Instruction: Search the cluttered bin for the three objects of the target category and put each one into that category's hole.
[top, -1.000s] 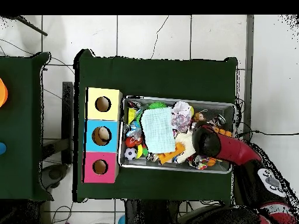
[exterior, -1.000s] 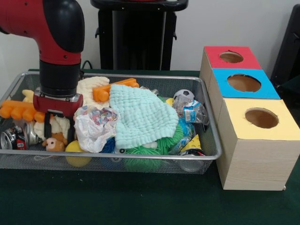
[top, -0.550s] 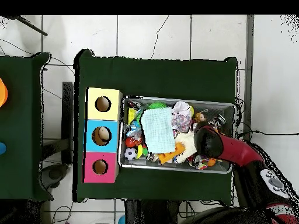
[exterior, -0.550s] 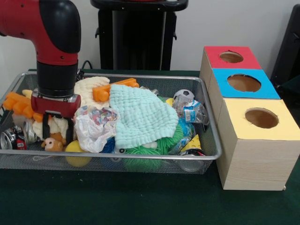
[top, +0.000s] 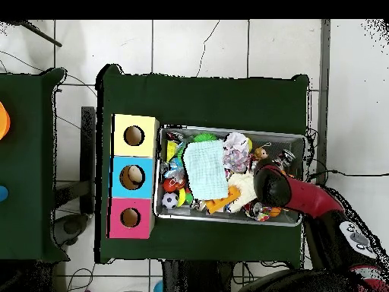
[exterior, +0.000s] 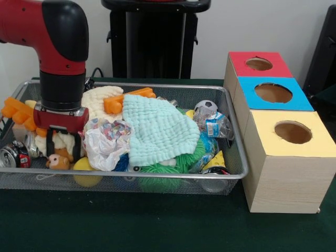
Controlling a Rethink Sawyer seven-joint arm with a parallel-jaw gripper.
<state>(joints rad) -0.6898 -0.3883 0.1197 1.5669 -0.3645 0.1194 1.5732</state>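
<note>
front view shows the gripper point(exterior: 64, 149) in the bin point(exterior: 131, 181), fingers point(exterior: 50, 146) spread astride the cream plush toy point(exterior: 65, 142); it seems best to sink lower between them.

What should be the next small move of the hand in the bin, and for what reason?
Probably a short move straight down. The hand is low at the end of the bin away from the boxes, its fingers straddling the cream and brown plush toy. Whether it grips the toy I cannot tell; sinking a little would bring the fingers lower around it without disturbing the mint cloth.
</note>
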